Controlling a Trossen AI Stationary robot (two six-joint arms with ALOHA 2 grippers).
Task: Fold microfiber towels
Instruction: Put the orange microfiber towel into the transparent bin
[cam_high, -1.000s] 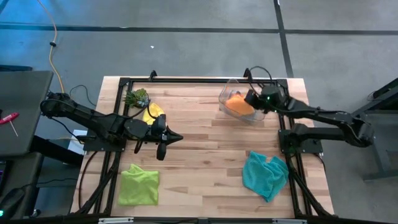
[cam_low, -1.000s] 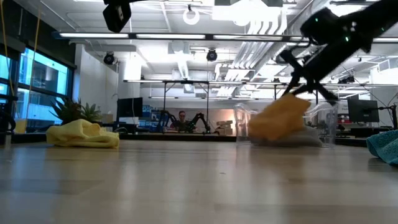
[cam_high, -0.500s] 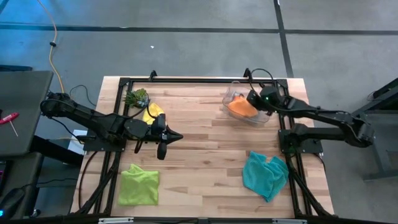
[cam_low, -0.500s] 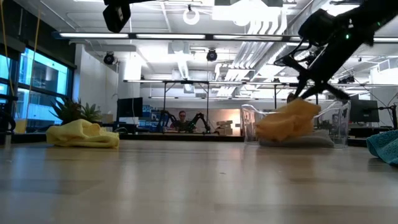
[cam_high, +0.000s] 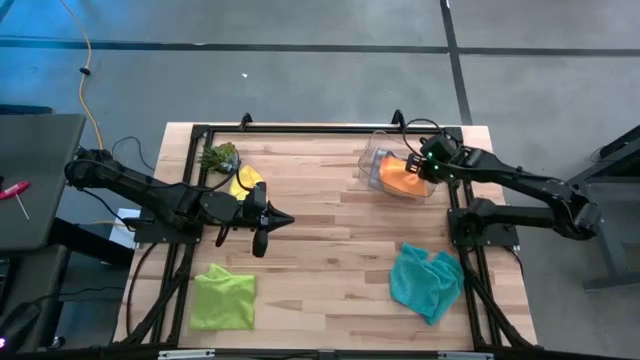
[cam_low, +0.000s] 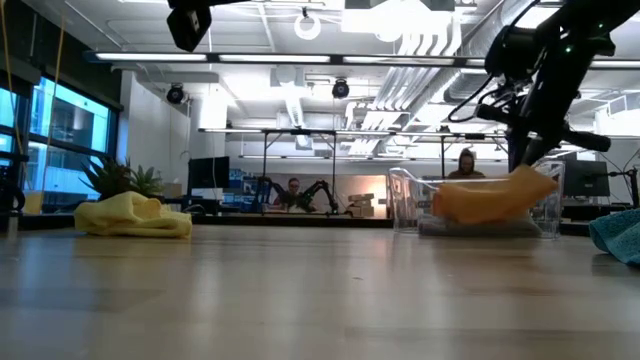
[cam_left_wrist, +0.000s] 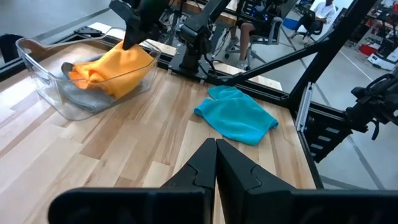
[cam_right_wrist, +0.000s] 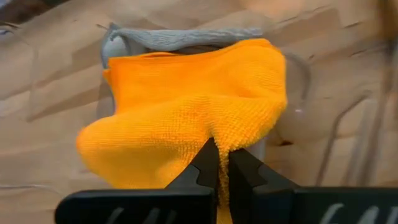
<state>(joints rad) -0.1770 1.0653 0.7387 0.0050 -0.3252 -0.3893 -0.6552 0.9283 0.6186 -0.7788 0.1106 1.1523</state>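
My right gripper (cam_high: 418, 166) is shut on the orange towel (cam_high: 400, 176), over the clear plastic bin (cam_high: 372, 158) at the table's far right. The grey towel (cam_right_wrist: 180, 36) lies in the bin under the orange one. My left gripper (cam_high: 286, 220) is shut and empty over the table's middle left. The yellow towel (cam_high: 246, 181) lies bunched by the small plant (cam_high: 220, 157). The lime green towel (cam_high: 222, 297) lies near the front left. The teal towel (cam_high: 427, 280) lies crumpled at the front right. My right gripper pinches a bunched fold of the orange towel (cam_right_wrist: 219, 138) between its two fingers, at the towel's right end. The fingers come from above, slanting down (cam_low: 530, 158). The towel's held end is raised a little; the rest lies across the grey towel (cam_low: 480, 227) inside the bin.
The bin's clear walls (cam_low: 405, 200) stand around both towels. The plant stands at the far left. Bare wood lies between the two arms (cam_high: 330, 250). Black frame rails run along the table's edges (cam_high: 300, 128). A person shows in the room beyond the table (cam_low: 466, 164).
My right gripper has gone toward the table's right edge and a little down with the orange towel, still shut on it. The towel, bunched and hanging before, now lies lower and stretched out across the bin over the grey towel.
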